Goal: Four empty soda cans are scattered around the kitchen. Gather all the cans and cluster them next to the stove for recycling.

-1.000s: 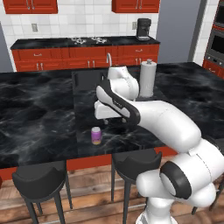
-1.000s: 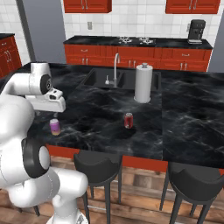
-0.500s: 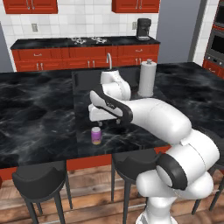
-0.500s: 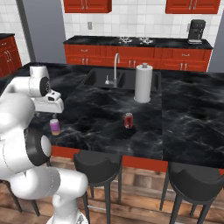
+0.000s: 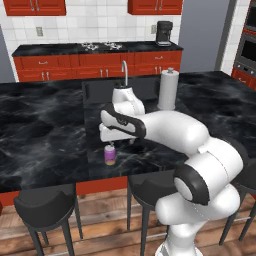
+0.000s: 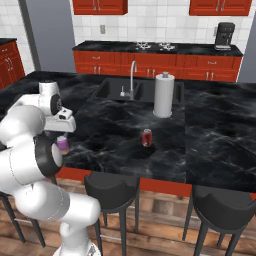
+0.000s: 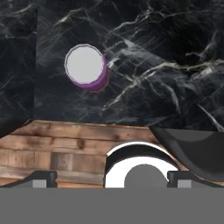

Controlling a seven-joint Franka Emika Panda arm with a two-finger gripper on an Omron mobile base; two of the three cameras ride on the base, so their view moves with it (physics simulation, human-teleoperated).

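Above the surface's near edge, the gripper (image 7: 112,179) has edged over the purple can (image 5: 109,154) since a second ago, jaws wide apart and empty. From the hand camera the can's silver top sits at 11 o'clock, so centring comes next. A red can (image 6: 146,137) stands well apart; the sink (image 6: 122,90) looks empty.

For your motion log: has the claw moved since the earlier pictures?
Yes. The claw has shifted a little left and down, nearer the purple can.
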